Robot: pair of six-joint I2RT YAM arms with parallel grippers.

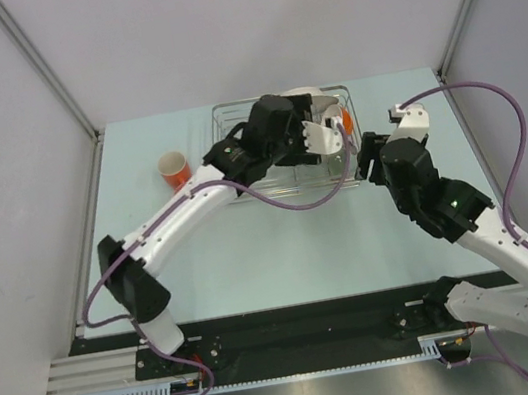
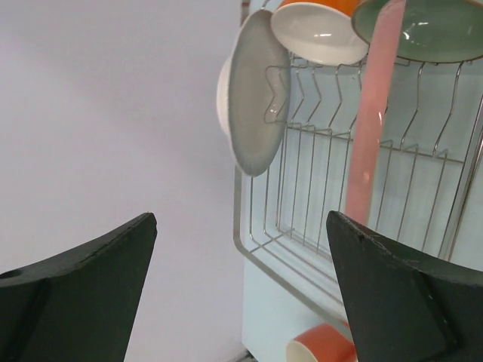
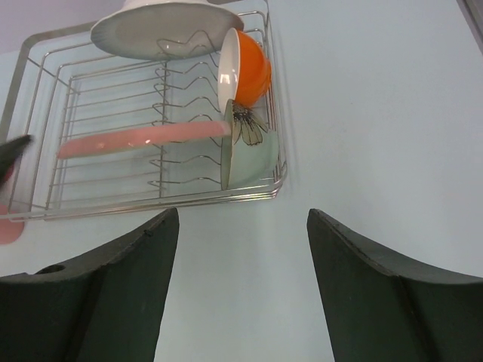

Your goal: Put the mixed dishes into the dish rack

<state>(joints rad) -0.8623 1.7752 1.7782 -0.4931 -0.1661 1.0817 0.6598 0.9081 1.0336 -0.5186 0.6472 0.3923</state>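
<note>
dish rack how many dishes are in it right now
4: large white plate at the far end, white-and-orange bowl on the right side, pale green bowl in the near right corner, pink plate on edge across the middle. More may be hidden behind them.

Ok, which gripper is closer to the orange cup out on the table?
Left. The left gripper hangs over the dish rack, right of the orange cup; the right gripper sits past the rack's right end, farther off.

Bright, even light fills every view, and shadows on the bench (image 1: pixel 284 255) are soft and faint. The pink plate (image 2: pixel 373 113) looks smeared and see-through — blurry. A little shine sits on the white-and-orange bowl (image 2: pixel 321 34).
</note>
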